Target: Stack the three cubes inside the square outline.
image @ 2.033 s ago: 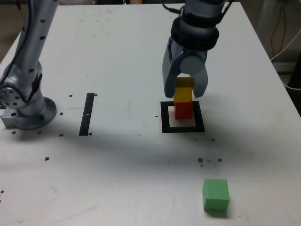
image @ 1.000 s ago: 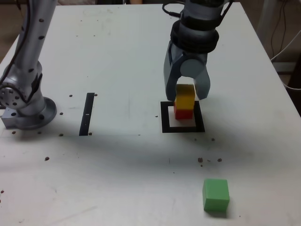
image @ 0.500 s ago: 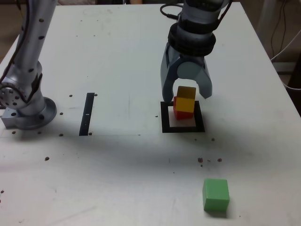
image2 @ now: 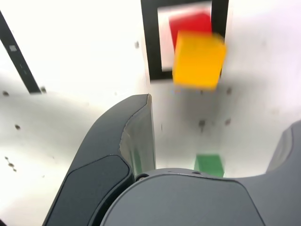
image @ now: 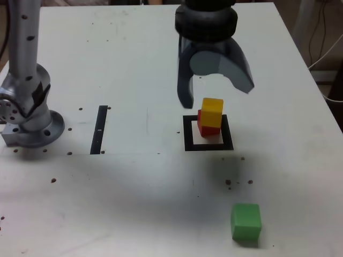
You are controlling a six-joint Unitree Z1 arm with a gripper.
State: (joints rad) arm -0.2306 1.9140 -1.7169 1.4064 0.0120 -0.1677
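Exterior view, item one: gripper (image: 217, 93), jaws spread wide and holding nothing, hanging above the table (image: 134, 64) just over and slightly to the far side of the two-cube stack; the one arm present, so no choice of arm arises. Item two: yellow cube (image: 212, 111), free of the jaws, resting on the red cube (image: 206, 127), set a little off-square on it with its faces turned slightly against the red one's and overhanging toward the exterior view's right. Item three: red cube, standing on the white centre of the square outline (image: 187, 140), toward the far side of that centre. Item four: green cube (image: 246, 220), alone on the bare table, well apart from the stack, on the near side of it and somewhat to the exterior view's right; this is the relation the coming move appears to turn on, the gripper having to travel near and slightly right from where it hangs. Orientation of the green cube: no long axis, being a cube; its faces lie roughly square to the table edges, so by judgement little wrist turn is called for. Item five: black strip (image: 99, 129), to the exterior view's left of the outline, not part of the task. Wrist view confirms the open jaws, the yellow cube (image2: 198, 59) over the red cube (image2: 188, 24), and the green cube (image2: 209, 165) beyond.
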